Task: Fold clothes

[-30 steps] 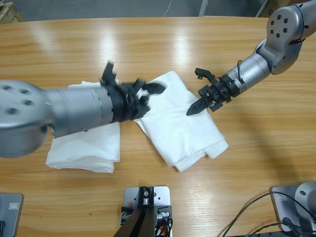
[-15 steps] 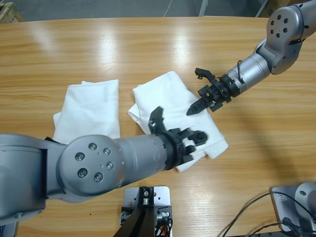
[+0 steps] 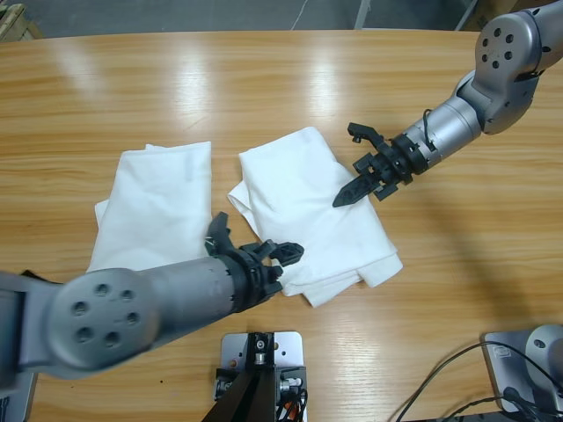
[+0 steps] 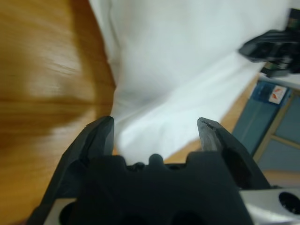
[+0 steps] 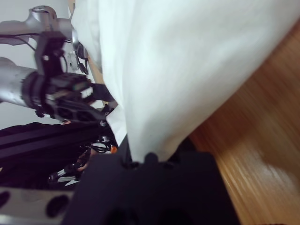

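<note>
A: What's the surface?

B: A long wooden table (image 3: 264, 79), warm orange-brown with lengthwise grain and pale glare patches from overhead light. Its far edge curves, with grey floor beyond it.

A: And the clothes?

B: 2 white T-shirts, both folded. One folded shirt (image 3: 158, 198) lies left of centre as a tall rectangle. The second shirt (image 3: 308, 211) lies just right of it, turned at an angle, its layered edges stacked at the near corner.

A: The left gripper?

B: The left gripper (image 3: 273, 259) reaches in from the lower left on a big silver arm and sits at the near edge of the second shirt. In the left wrist view its jaws stand spread apart with white cloth (image 4: 187, 70) ahead of them, nothing caught between.

A: The right one?

B: The right gripper (image 3: 352, 189) comes from the upper right corner, tip at the second shirt's right side. In the right wrist view white fabric (image 5: 187, 61) runs down into the gripper's body, but I cannot tell how its jaws stand.

A: Any room visible?

B: The left wrist view shows blue panelling (image 4: 272, 122) past the table edge.
</note>
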